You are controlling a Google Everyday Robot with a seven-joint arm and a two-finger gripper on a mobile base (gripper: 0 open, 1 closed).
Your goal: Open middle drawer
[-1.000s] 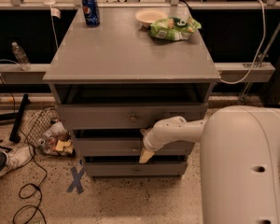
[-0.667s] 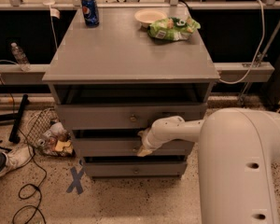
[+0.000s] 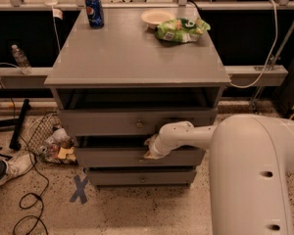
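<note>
A grey chest of three drawers stands in the middle of the camera view. The middle drawer (image 3: 108,156) has a flat grey front and sits slightly pulled out, with a dark gap above it. My gripper (image 3: 148,149) is at the centre of that front, where the knob would be; the knob is hidden behind it. My white arm (image 3: 196,133) reaches in from the right. The top drawer (image 3: 112,121) is above, its small round knob (image 3: 139,124) showing. The slim bottom drawer (image 3: 137,178) is below.
On the chest top (image 3: 132,53) stand a blue soda can (image 3: 94,11), a white bowl (image 3: 157,17) and a green snack bag (image 3: 181,29). A wire basket of trash (image 3: 51,143), cables, a shoe (image 3: 10,168) and a blue X floor mark (image 3: 80,189) lie at the left.
My gripper has closed most of the way at the centre of the middle drawer's front. The middle drawer has come out a little further.
</note>
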